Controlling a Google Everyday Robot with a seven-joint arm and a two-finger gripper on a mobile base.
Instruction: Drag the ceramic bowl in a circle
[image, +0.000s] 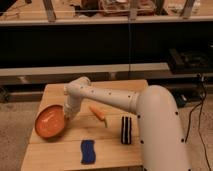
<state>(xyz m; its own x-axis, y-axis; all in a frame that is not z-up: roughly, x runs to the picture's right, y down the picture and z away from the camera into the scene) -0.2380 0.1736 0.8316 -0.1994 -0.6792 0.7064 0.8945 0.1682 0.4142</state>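
The ceramic bowl (50, 121) is a wide, shallow orange dish on the left side of the wooden table (115, 150), its left rim reaching the table's edge. My white arm stretches from the lower right across the table. The gripper (66, 113) points down at the bowl's right rim and touches it.
An orange carrot (98, 113) lies just right of the gripper. A blue sponge (88, 151) sits near the front edge, and a black-and-white striped object (126, 130) stands to the right. Dark shelving runs behind the table.
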